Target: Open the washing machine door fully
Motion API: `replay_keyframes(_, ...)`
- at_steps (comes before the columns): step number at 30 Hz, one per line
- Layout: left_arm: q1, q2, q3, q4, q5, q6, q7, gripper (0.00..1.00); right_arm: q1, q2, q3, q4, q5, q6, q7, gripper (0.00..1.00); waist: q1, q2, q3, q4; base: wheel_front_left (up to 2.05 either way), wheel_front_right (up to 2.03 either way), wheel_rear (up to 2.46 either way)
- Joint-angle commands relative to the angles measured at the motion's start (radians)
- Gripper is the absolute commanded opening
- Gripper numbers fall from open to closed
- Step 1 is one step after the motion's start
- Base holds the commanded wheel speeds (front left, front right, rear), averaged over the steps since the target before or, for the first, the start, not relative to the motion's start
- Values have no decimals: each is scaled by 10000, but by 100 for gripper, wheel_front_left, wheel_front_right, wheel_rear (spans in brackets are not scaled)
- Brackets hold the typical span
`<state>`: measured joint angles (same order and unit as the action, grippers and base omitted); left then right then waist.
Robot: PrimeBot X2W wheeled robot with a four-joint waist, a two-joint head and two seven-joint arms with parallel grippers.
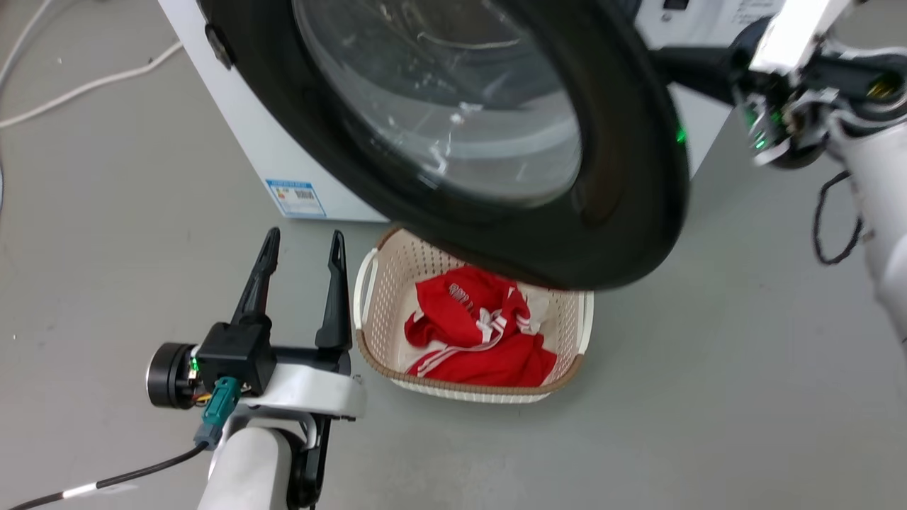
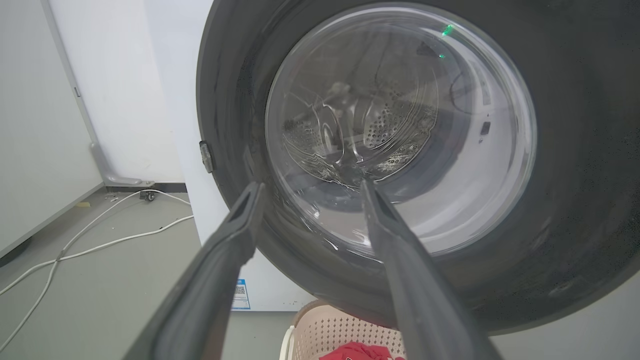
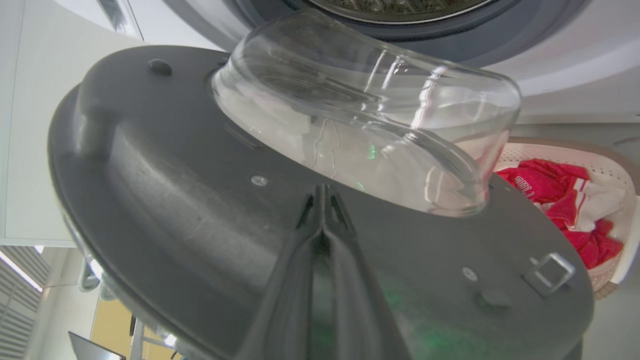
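Observation:
The washing machine door [image 1: 623, 177], a glossy black ring round a bulging glass bowl, stands swung partly out from the white machine [image 1: 234, 127]. In the right wrist view I see the door's inner face [image 3: 175, 175] and the glass bowl [image 3: 360, 110]. My right gripper [image 3: 322, 187] is shut, its tips against that inner face just below the bowl, with nothing between the fingers. The right wrist [image 1: 779, 106] sits behind the door's free edge. My left gripper [image 1: 303, 237] is open low on the left, in front of the door's outer side [image 2: 575, 150] and apart from it.
A cream laundry basket [image 1: 368, 283] with red clothes [image 1: 475, 333] stands on the floor under the door's lower edge, right beside the left fingers. White cables [image 1: 85, 85] lie on the grey floor at the far left. A metal latch loop [image 3: 550, 267] sticks out near the door's rim.

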<state>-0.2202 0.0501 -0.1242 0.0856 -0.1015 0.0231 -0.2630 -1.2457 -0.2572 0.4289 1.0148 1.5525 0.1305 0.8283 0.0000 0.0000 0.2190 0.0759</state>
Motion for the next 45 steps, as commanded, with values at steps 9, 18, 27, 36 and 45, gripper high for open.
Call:
replay_keyframes(9,646,-3,151,108,93,-218,-25,100,1639,795,446,-1136,162,2,608,0,0,0,-955,-197,0,0,0)
replay_keyframes(18,878,0,48,168,34,-282,-25,100,2605,1499,711,-2115,317,2,645,0,0,0,-1289,-69,0,0,0)
replay_keyframes(27,1070,-1,156,167,-33,-228,-25,100,3190,1973,1030,-2663,503,4,300,0,0,0,-1524,-66,0,0,0)
replay_keyframes(36,1138,-1,211,227,-94,-248,-25,100,3616,2083,1127,-3327,1007,4,-336,0,0,0,-1671,-218,0,0,0)
replay_keyframes(45,1377,-3,321,186,-171,-166,-25,100,4808,1507,-619,-3806,1369,2,-3502,0,0,0,-1911,-443,0,0,0)
